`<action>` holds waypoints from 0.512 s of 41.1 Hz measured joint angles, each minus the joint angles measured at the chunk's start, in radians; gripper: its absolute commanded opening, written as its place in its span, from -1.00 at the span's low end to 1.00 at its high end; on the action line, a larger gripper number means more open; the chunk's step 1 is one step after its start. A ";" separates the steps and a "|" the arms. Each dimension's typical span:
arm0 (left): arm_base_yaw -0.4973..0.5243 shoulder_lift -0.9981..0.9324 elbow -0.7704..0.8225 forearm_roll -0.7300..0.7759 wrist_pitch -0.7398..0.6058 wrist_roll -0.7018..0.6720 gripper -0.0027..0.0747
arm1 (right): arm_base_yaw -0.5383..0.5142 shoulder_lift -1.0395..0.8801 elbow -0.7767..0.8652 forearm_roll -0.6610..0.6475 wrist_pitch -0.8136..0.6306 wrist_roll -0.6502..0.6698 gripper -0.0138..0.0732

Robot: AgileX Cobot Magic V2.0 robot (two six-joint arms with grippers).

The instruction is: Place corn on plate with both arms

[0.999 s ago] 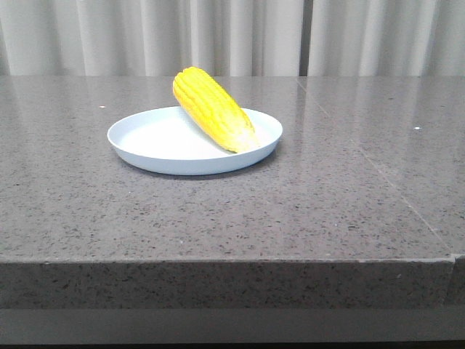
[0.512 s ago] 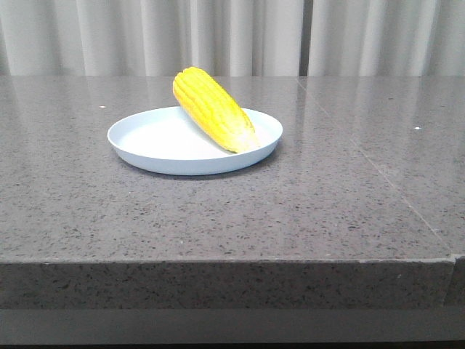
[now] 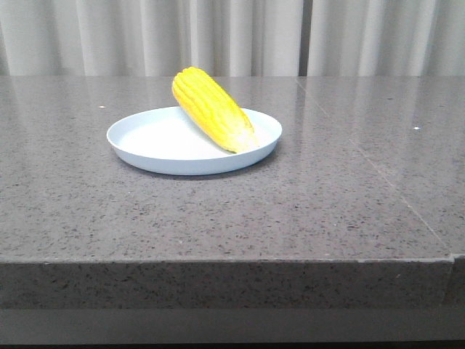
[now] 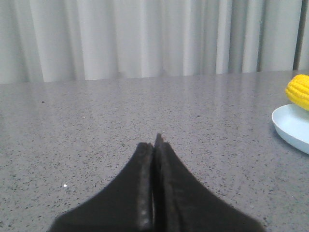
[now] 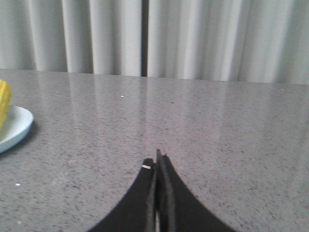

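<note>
Both grippers — left gripper (image 4: 154, 145) and right gripper (image 5: 157, 162) — are clenched empty above the grey speckled stone counter (image 3: 305, 203), while the bright yellow corn cob (image 3: 212, 109) lies tilted on the round pale blue plate (image 3: 145, 145).

Corn (image 3: 213, 109) on plate (image 3: 145, 138), right half

No text, label, brand, number or sign is found to be readable in any view. The plate (image 3: 145, 149) is seen plain and unmarked, and no sticker or print is seen on the corn (image 3: 213, 109). The table (image 3: 305, 211) carries only stone speckle, and the curtain (image 3: 218, 36) is left unprinted.
</note>
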 measured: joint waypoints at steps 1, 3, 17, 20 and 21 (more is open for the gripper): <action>0.000 0.000 0.000 0.000 -0.002 0.000 -0.98 | -0.008 -0.002 0.011 0.000 -0.011 0.000 -0.88; 0.000 0.000 0.000 0.000 -0.002 0.000 -0.98 | -0.017 -0.002 0.026 0.000 -0.016 0.000 -0.88; 0.000 0.000 0.000 0.000 -0.002 0.000 -0.98 | -0.023 -0.003 0.031 0.000 -0.030 0.002 -0.88; 0.000 0.000 0.000 0.000 -0.002 0.000 -0.98 | -0.023 -0.003 0.031 0.000 -0.037 0.004 -0.88; 0.000 0.000 0.000 0.000 -0.002 0.000 -0.98 | -0.023 -0.003 0.031 0.000 -0.037 0.006 -0.88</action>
